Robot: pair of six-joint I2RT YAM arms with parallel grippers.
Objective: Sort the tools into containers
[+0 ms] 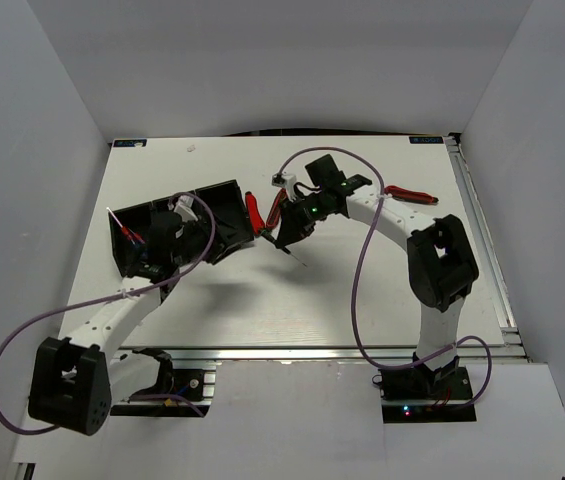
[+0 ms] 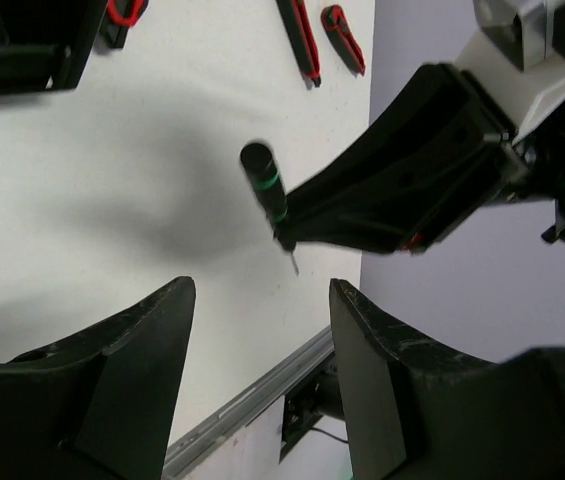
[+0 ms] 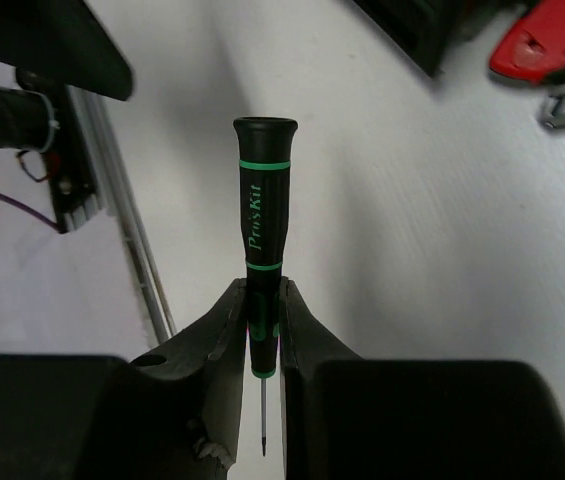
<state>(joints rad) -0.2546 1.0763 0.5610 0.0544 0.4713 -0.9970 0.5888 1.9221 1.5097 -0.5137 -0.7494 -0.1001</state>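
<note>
My right gripper [image 3: 264,300] is shut on the black-and-green screwdriver [image 3: 262,200], gripping its lower handle, with the thin tip pointing back between the fingers. In the top view this gripper [image 1: 290,240] hangs above the table just right of the black tray [image 1: 224,190]. My left gripper [image 2: 262,300] is open and empty; in the top view it [image 1: 177,235] is over the tray. A blue-handled screwdriver [image 1: 127,232] lies in the tray's left end. Two red-and-black cutters [image 1: 254,212] [image 1: 275,208] lie by the tray's right side. A third one [image 1: 412,193] lies at the far right.
The left wrist view shows the held screwdriver [image 2: 265,185], the right gripper's black fingers [image 2: 402,190], two cutters [image 2: 302,40] [image 2: 345,38] and the table's metal front rail [image 2: 252,410]. White walls enclose the table on three sides.
</note>
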